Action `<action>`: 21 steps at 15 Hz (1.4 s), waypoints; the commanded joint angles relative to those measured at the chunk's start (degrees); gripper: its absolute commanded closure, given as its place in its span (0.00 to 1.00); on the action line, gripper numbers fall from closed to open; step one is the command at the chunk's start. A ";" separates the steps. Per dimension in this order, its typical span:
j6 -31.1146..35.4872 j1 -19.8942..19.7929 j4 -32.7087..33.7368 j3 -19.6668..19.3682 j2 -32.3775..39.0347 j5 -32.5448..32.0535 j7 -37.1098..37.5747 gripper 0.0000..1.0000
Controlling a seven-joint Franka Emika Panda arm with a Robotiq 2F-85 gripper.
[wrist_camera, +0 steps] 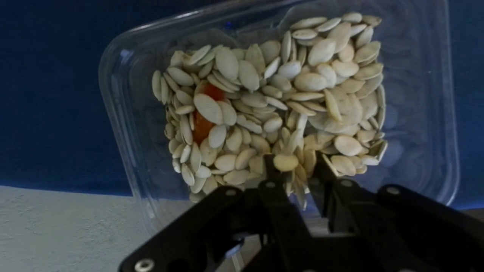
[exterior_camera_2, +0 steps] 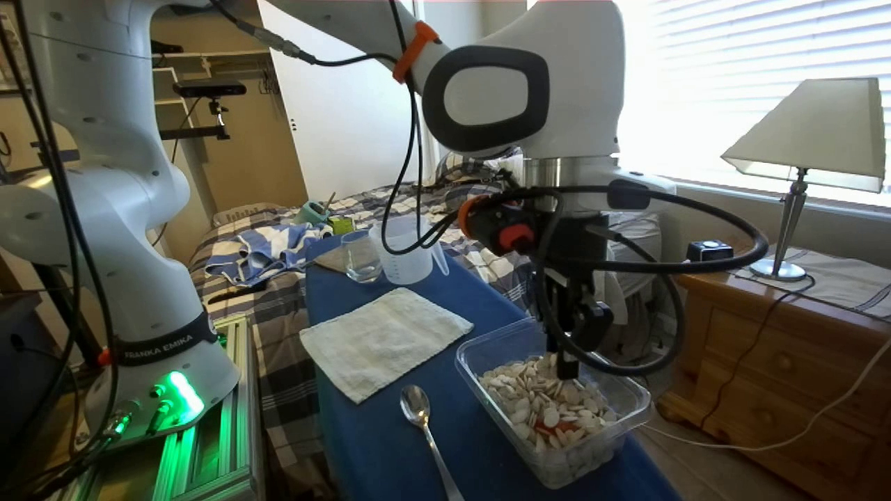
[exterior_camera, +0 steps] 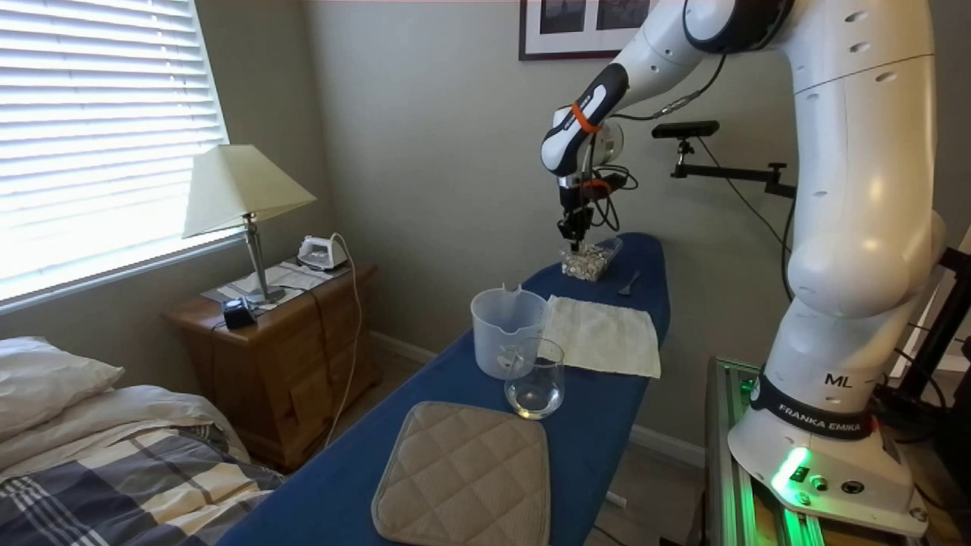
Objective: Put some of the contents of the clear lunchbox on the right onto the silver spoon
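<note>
The clear lunchbox [exterior_camera_2: 581, 463] stands on the blue board, full of pale flat seeds; it also shows in an exterior view [exterior_camera: 608, 246] and the wrist view [wrist_camera: 118, 113]. A red-orange bit [wrist_camera: 203, 124] shows among the seeds. My gripper [wrist_camera: 295, 166] is down in the lunchbox at the seeds, its fingers nearly together on a small clump of seeds [wrist_camera: 300, 179]. One seed lies against the left fingertip. The fingertips also reach the seeds in an exterior view [exterior_camera_2: 565, 367]. The silver spoon [exterior_camera_2: 416, 409] lies beside the lunchbox, bowl toward the cloth; it also shows in an exterior view [exterior_camera: 629, 283].
A white cloth [exterior_camera_2: 386, 341] lies past the spoon's bowl. A tall clear cup [exterior_camera: 504, 322] and a stemless glass [exterior_camera: 535, 390] stand beyond it, with a quilted pad [exterior_camera: 463, 470] on the blue board [exterior_camera: 334, 493]. A nightstand [exterior_camera_2: 779, 355] with a lamp is beside the board.
</note>
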 commanded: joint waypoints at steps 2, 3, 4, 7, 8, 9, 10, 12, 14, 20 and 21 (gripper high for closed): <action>-1.20 0.36 -0.67 -0.81 -1.65 -1.18 1.48 0.87; -1.14 0.34 -0.69 -0.87 -1.69 -1.18 1.51 0.89; -1.03 0.35 -0.79 -0.92 -1.69 -1.19 1.58 0.93; -1.16 0.39 -0.89 -1.02 -1.72 -1.22 1.70 0.89; -1.17 0.39 -0.92 -1.00 -1.75 -1.18 1.68 0.89; -1.25 0.47 -1.04 -1.00 -1.87 -1.23 1.85 0.89; -1.37 0.54 -1.13 -1.00 -2.00 -1.28 1.94 0.89; -1.56 0.68 -1.31 -1.01 -2.32 -1.40 2.12 0.76; -1.79 0.76 -1.35 -1.03 -2.43 -1.45 2.26 0.67; -2.05 0.79 -1.33 -1.01 -2.70 -1.35 2.23 0.98; -2.09 0.81 -1.32 -1.03 -2.72 -1.44 2.24 0.99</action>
